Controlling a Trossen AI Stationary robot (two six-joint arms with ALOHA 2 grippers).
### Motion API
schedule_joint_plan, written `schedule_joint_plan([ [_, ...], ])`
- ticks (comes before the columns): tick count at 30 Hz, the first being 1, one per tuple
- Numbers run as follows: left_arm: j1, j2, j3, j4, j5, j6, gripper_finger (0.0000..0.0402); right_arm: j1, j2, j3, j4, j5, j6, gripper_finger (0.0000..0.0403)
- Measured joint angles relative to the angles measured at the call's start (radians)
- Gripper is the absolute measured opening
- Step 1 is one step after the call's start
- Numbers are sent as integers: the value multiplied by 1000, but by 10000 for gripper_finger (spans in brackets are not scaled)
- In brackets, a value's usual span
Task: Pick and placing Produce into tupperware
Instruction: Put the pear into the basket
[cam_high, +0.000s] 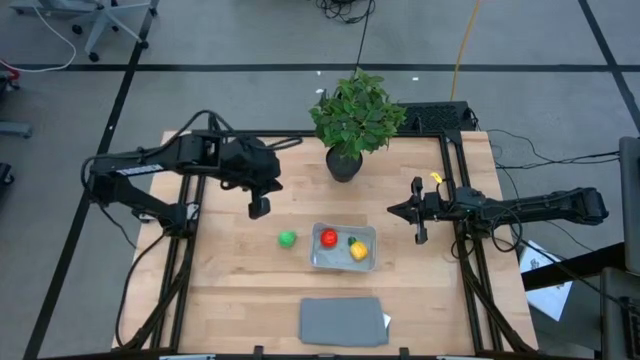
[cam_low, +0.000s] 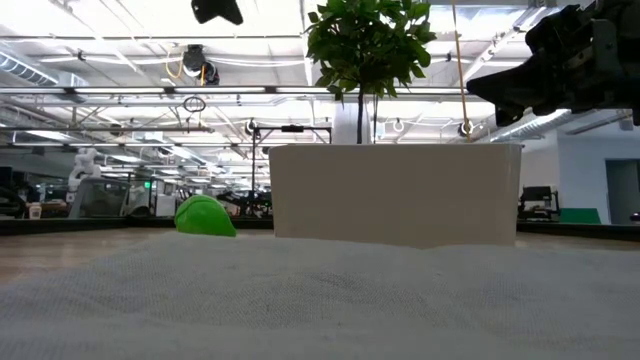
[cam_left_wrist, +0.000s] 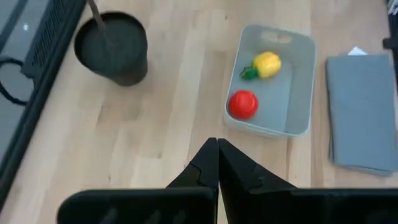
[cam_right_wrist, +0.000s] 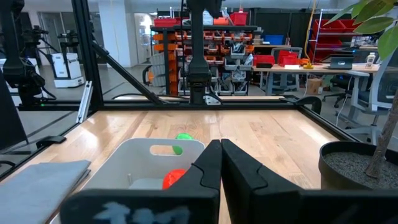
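The tupperware (cam_high: 368, 262) sits on the wooden table, right of the middle. Inside it lie the round red piece (cam_high: 328, 238) and the yellow piece with a green tip (cam_high: 357, 248); the left wrist view shows them too, red (cam_left_wrist: 243, 104) and yellow (cam_left_wrist: 266, 64). The round green piece (cam_high: 287, 239) rests on the bare wood just left of the tupperware. My left gripper (cam_high: 259, 208) hangs shut above the table, left of and farther back than the green piece, holding nothing. My right gripper (cam_high: 419, 236) waits shut at the table's right side.
A leafy potted plant (cam_high: 352, 125) stands at the far middle of the table. A flat grey rectangle (cam_high: 342, 320) lies near the front edge, below the tupperware. Bare wood lies left of the green piece.
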Motion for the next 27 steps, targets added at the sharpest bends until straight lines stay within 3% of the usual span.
schedule_joint_plan([
  [8,-7,14,0,-80,0,27,28,0,0,0,-3,0,-2,0],
  [16,-8,23,0,-105,0,43,84,0,0,0,-2,0,0,0],
  [27,-14,58,-1,-145,-1,23,226,0,0,0,-1,0,0,0],
])
